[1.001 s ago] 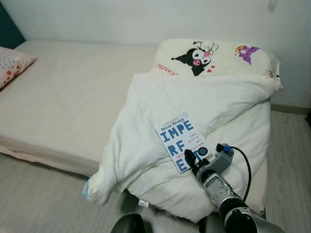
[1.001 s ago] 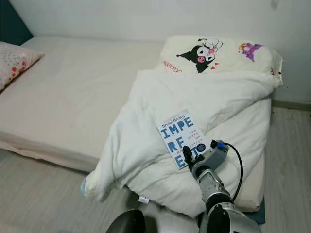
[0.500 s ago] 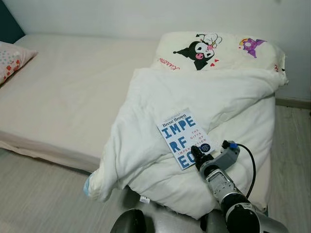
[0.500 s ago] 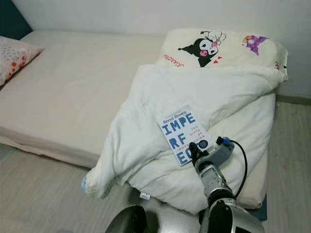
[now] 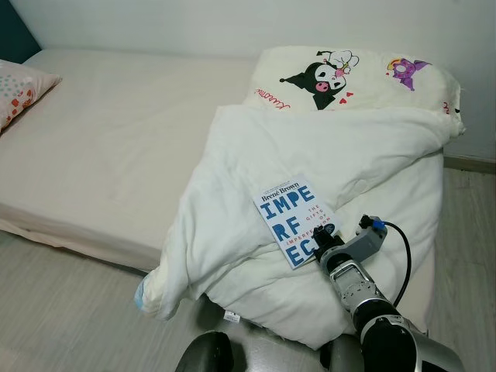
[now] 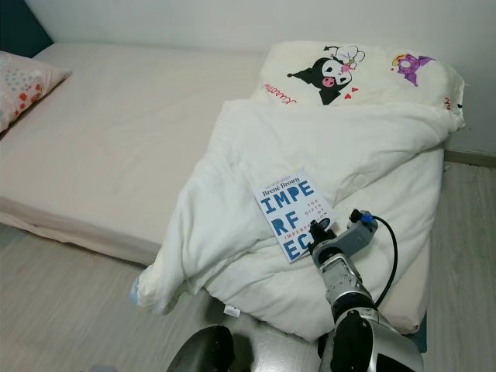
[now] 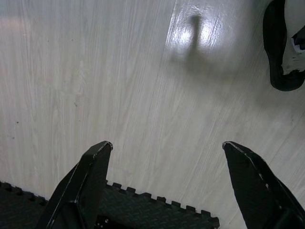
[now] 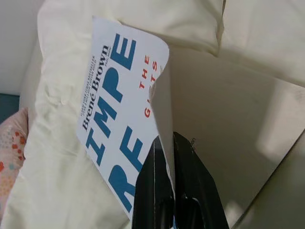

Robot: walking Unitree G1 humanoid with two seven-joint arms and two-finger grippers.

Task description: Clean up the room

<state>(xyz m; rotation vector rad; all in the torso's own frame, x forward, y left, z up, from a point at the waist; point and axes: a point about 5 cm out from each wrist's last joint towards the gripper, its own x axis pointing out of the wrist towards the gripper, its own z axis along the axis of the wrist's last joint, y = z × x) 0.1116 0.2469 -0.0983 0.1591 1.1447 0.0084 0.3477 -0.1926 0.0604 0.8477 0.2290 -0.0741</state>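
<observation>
A white paperback book (image 5: 293,220) with big blue letters lies on the crumpled white duvet (image 5: 310,155) near the bed's front right. My right gripper (image 5: 323,243) is at the book's lower right corner and is shut on it. In the right wrist view the two black fingers (image 8: 164,186) pinch the cover's edge, which curls up off the book (image 8: 114,95). My left gripper (image 7: 167,152) hangs open above pale wood floor (image 7: 119,71).
A cartoon-print pillow (image 5: 349,74) lies at the head of the mattress (image 5: 108,147), a floral pillow (image 5: 19,89) at the far left. Wood floor (image 5: 62,302) runs along the bed's front. A black foam mat (image 7: 143,217) and a dark shoe-like object (image 7: 281,47) lie below the left arm.
The head camera has shifted a little, so the bed sits slightly higher and to the right. The right gripper stays at the book's lower right corner, a little further right.
</observation>
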